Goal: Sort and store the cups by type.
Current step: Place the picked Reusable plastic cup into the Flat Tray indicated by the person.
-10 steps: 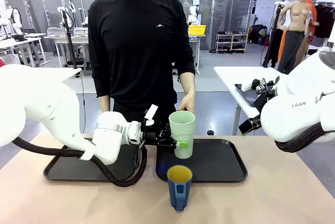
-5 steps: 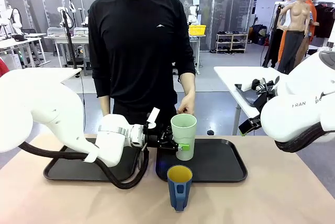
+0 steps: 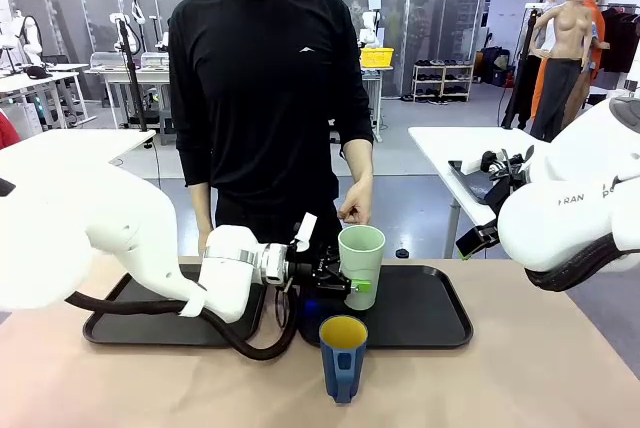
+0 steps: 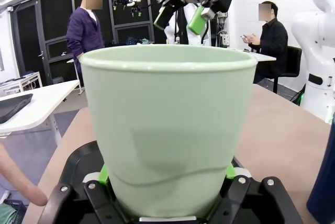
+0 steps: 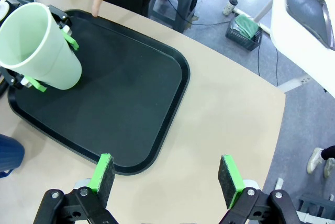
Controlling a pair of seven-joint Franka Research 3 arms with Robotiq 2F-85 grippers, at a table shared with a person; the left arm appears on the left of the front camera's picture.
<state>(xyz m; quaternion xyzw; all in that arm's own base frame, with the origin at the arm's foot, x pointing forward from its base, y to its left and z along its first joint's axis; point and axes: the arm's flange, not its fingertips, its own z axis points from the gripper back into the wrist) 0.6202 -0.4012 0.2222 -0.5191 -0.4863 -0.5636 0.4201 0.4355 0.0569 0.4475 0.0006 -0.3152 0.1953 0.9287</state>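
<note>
My left gripper [image 3: 352, 284] is clamped low on the tumbler [image 3: 361, 256], which stands upright over the black tray [image 3: 432, 314], mouth up, long axis vertical. It is smooth, matte, pale mint, round, narrowing toward its base. The blue mug [image 3: 342, 360], yellow inside, stands nearer me on the table. My right gripper [image 5: 167, 174] gapes wide, holding nothing.

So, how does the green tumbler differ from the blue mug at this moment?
The tumbler is tall and pale mint green; the mug is shorter, dark blue with a yellow inside. The tumbler is clamped in the left gripper over the right black tray; the mug stands free on the table, in front of that tray. Both are upright with the mouth up.
</note>
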